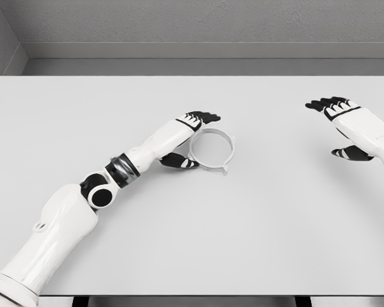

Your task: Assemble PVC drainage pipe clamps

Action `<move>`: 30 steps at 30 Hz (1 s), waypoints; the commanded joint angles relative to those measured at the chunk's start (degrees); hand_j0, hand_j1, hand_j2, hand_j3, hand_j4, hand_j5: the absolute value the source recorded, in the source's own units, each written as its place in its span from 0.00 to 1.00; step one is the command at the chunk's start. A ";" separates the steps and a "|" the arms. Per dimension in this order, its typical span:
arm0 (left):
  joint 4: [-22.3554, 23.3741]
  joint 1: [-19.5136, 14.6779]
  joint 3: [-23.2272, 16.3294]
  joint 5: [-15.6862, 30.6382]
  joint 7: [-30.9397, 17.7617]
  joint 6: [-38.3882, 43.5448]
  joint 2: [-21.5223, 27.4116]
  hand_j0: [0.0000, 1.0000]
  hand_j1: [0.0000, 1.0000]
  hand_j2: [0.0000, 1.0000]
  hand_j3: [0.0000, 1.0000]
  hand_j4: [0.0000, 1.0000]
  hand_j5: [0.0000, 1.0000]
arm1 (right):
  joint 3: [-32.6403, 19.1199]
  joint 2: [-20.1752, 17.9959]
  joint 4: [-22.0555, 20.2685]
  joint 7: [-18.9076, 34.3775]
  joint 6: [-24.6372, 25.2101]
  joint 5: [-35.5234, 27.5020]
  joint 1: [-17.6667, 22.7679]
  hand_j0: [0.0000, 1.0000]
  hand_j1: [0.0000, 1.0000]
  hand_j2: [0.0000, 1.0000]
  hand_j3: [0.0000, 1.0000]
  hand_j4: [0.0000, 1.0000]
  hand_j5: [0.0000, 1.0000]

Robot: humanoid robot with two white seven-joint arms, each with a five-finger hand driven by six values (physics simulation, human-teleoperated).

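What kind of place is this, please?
Probably a simulated test workspace: a plain white table before bare grey walls, with only one white ring-shaped pipe clamp on it, beside the left hand.

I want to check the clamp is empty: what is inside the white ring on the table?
Inside the white ring only bare table shows, no pipe. The left hand covers its left edge, so that part is hidden.

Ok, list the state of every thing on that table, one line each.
White plastic ring-shaped pipe clamp: flat on the table, not lifted.
Left hand: at the clamp's left rim, fingers over its top edge, thumb below, not closed on it.
Right hand: open, holding nothing, far right.
White table: carries the clamp.
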 commanded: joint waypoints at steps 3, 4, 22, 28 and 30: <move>0.11 -0.26 0.10 0.34 0.04 0.00 -0.01 1.00 1.00 1.00 1.00 1.00 1.00 | -0.02 -0.03 -0.10 -0.03 0.17 -0.39 -0.09 1.00 1.00 1.00 1.00 1.00 1.00; 0.11 -0.26 0.10 0.34 0.04 0.00 -0.01 1.00 1.00 1.00 1.00 1.00 1.00 | -0.02 -0.03 -0.10 -0.03 0.17 -0.39 -0.09 1.00 1.00 1.00 1.00 1.00 1.00; -7.01 2.72 0.27 1.30 0.04 0.00 3.24 1.00 1.00 1.00 1.00 1.00 1.00 | -0.02 -0.03 -0.10 -0.03 0.17 -0.30 0.00 1.00 1.00 1.00 1.00 1.00 1.00; -14.04 3.87 6.59 6.05 0.04 0.00 16.42 1.00 1.00 1.00 1.00 1.00 1.00 | -0.02 -0.03 -0.10 -0.03 0.17 -0.30 0.00 1.00 1.00 1.00 1.00 1.00 1.00; -14.04 4.22 11.43 6.14 0.04 0.00 21.52 1.00 1.00 1.00 1.00 1.00 1.00 | -0.02 -0.03 -0.10 -0.03 0.17 -0.30 0.00 1.00 1.00 1.00 1.00 1.00 1.00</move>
